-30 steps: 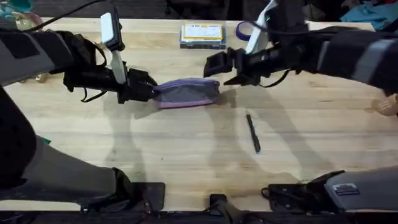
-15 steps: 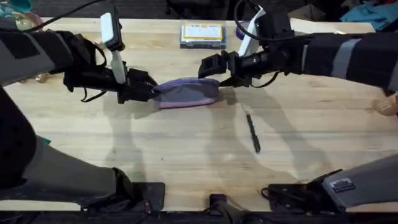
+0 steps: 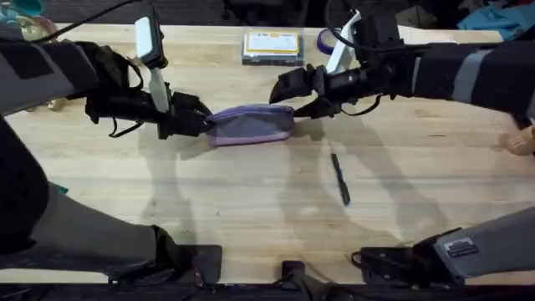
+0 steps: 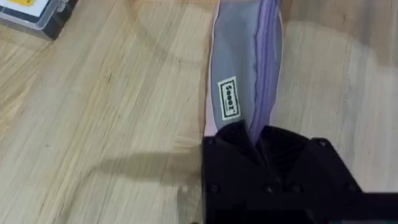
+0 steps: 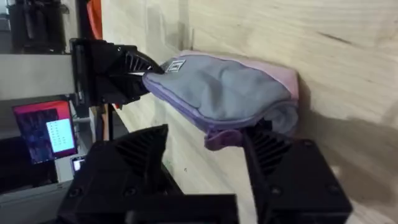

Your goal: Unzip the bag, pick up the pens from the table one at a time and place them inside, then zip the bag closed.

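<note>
Your left gripper [image 3: 198,122] has its black fingers [image 4: 239,140] pinched together on the left end of the bag [image 3: 249,124]; in the left wrist view the lilac zipper strip runs straight into the closed jaws, with the small white label just beside them. Your right gripper [image 3: 294,99] has its fingers [image 5: 273,146] spread, one on each side of the bag's other end. In the right wrist view a small purple tab at that end sits in the gap between them, close to one finger; you cannot tell whether it is touched.

The bag lies on the table [image 3: 251,201] at about 12 o'clock from the table's middle, stretched lengthwise between the two grippers, grey fabric up and lilac edging along its near side. Its zipper looks closed along the length that shows.

The pen [image 3: 340,179] lies flat on the wood at roughly 4 o'clock from the bag, well apart from it and from both grippers, pointing about 11 to 5 o'clock.

At 12 o'clock from the bag, near the far edge, sits the clear-lidded box [image 3: 272,46] with a yellow label. Both arms reach in from the sides, left from 9 o'clock, right from 3 o'clock.
</note>
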Tool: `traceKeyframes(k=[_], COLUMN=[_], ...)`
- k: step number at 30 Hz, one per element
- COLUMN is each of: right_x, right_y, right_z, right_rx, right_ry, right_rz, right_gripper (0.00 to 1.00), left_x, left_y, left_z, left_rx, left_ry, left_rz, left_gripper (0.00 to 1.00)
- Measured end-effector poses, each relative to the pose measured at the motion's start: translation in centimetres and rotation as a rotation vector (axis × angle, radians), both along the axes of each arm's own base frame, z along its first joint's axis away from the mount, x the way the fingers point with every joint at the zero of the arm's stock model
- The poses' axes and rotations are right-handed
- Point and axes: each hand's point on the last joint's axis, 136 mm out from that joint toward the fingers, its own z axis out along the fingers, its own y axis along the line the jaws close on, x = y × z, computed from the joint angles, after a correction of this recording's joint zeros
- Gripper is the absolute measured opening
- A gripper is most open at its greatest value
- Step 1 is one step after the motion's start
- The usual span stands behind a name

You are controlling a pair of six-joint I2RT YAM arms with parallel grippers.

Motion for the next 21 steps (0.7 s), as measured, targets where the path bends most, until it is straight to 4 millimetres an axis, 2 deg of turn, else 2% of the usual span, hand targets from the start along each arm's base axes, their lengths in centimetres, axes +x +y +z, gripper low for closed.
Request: traceKeyframes(k=[5, 7, 13, 21], right_x=[-0.32, -0.44, -0.77, -0.74], right_y=[-0.08, -0.19, -0.52, -0.61], right_z=[0.03, -0.09, -0.55, -0.6], right_rx=[0.011, 0.007, -0.013, -0.017], right_ry=[0.025, 0.036, 0.056, 0.053], right_rz=[0.002, 0.0, -0.003, -0.003], right_gripper=[0.616, 0.56, 0.3, 0.178], left_x=[0.0, -0.01, -0.01, -0.02], left_y=[0.0, 0.0, 0.02, 0.04], left_z=[0.0, 0.0, -0.02, -0.02], left_rx=[0.0, 0.0, 0.001, 0.001], left_ry=[0.0, 0.0, 0.001, 0.002], left_rz=[0.0, 0.0, 0.0, 0.001], left_gripper=[0.043, 0.043, 0.043, 0.042])
